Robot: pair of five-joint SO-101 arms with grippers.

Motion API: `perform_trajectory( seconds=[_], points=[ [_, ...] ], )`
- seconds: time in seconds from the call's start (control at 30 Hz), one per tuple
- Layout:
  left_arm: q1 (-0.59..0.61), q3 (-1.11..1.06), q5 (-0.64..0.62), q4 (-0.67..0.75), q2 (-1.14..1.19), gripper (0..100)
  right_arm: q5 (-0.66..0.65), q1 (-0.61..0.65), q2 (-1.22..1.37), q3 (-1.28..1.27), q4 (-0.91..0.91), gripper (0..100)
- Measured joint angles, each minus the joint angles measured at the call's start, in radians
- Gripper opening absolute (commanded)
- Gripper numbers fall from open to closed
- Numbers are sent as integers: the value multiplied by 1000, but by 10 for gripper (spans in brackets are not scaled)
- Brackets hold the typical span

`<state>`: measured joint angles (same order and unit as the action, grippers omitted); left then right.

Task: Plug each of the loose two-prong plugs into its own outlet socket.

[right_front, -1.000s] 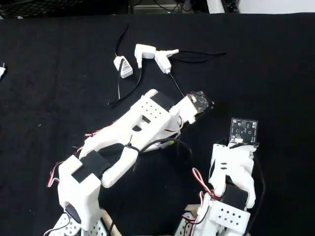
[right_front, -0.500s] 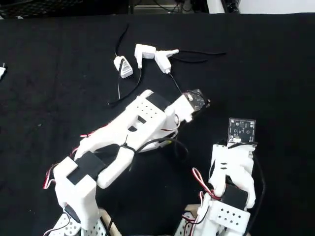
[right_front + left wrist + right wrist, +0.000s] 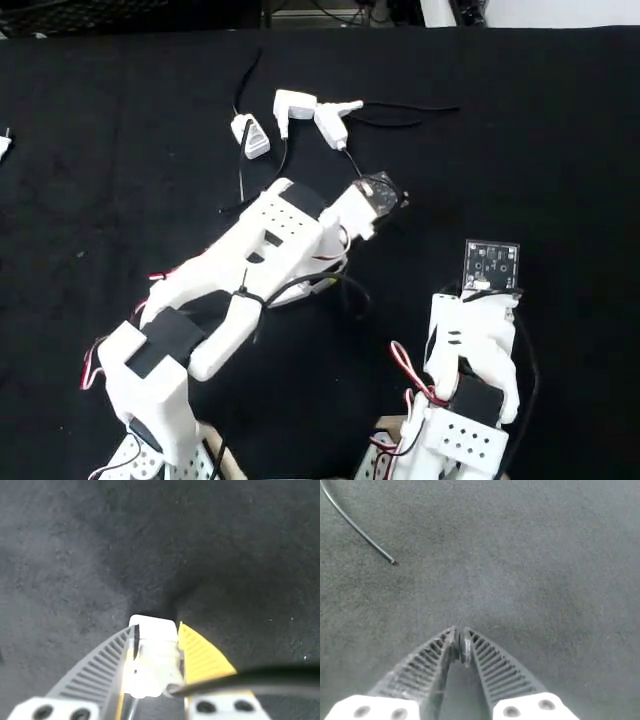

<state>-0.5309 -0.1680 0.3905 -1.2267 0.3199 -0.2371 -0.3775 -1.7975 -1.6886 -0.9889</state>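
Swinging away from the right arm (image 3: 470, 340) over the last second, the left arm (image 3: 270, 240) has carried its wrist farther across the tabletop (image 3: 560, 130). It now sits near the three white connector pieces (image 3: 296, 104) and their black cords (image 3: 262, 190) at the far side. The right arm has stayed folded by its base. The move looks like a delivery: the held plug is being brought to a socket among those pieces, with mating not yet begun.

From the left wrist, the left fingers (image 3: 107, 665) are clamped on a white plug (image 3: 155, 655), one grey and one yellow either side of it. A cord (image 3: 250, 680) trails off from the plug's rear. Bare tabletop lies beyond its tip.

From the right wrist, the right fingers (image 3: 420, 670) are pressed together on nothing, over bare tabletop. A loose cord end (image 3: 365, 537) lies well apart from them.
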Motion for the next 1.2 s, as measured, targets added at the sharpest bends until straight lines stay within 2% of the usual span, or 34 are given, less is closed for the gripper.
perform_trajectory(
  seconds=[0.27, 0.8, 0.93, 1.1, 1.2],
  points=[
    [-68, -31, -215, 69, 0, 29, 0, -2, 0, 0, -2, 15],
    [-92, -44, -388, 138, 0, 29, 0, -2, 0, 0, -2, 15],
    [-40, -31, -474, 137, 2, 29, 0, -2, 0, 0, -2, 15],
    [32, -26, -496, 130, 3, 29, 0, -2, 0, 0, -2, 15],
    [69, 3, -494, 77, 6, 29, 0, -2, 0, 0, -2, 15]
  ],
)
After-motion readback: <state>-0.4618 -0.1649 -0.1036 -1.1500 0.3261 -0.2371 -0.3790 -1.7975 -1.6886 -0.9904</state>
